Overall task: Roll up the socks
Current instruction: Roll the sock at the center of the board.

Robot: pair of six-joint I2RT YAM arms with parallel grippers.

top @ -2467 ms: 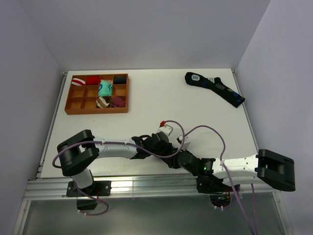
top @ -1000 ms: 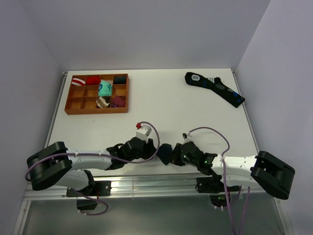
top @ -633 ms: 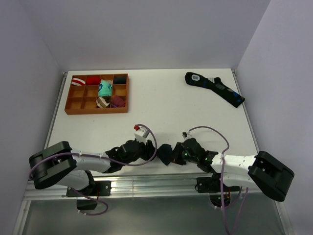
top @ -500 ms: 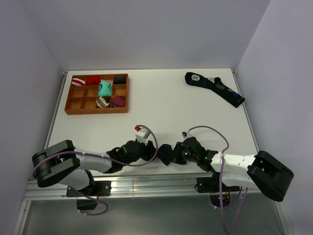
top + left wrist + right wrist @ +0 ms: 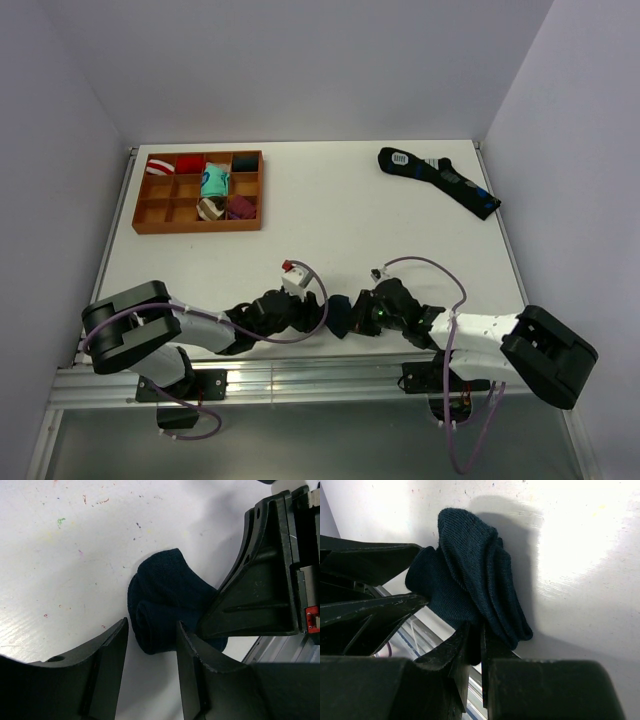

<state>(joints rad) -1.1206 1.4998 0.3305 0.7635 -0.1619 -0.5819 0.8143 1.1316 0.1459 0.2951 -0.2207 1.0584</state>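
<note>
The dark navy socks point(image 5: 340, 313) lie bunched near the table's front edge, between my two grippers. In the right wrist view the socks point(image 5: 470, 587) are folded and my right gripper point(image 5: 479, 635) is shut on their near edge. In the left wrist view the socks point(image 5: 165, 607) sit just ahead of my left gripper point(image 5: 152, 647), which is open, its fingers point(image 5: 112, 650) on either side of the roll's end. In the top view the left gripper point(image 5: 312, 315) and the right gripper point(image 5: 358, 315) meet at the socks.
An orange compartment tray point(image 5: 197, 228) with colourful sock bundles stands at the back left. A longer black sock with blue patches and a white label point(image 5: 440, 180) lies at the back right. The table's front edge and metal rail point(image 5: 300, 375) are just below the grippers.
My left gripper has opened partway, staying close to the socks. My right gripper has closed on the socks, barely moving.
</note>
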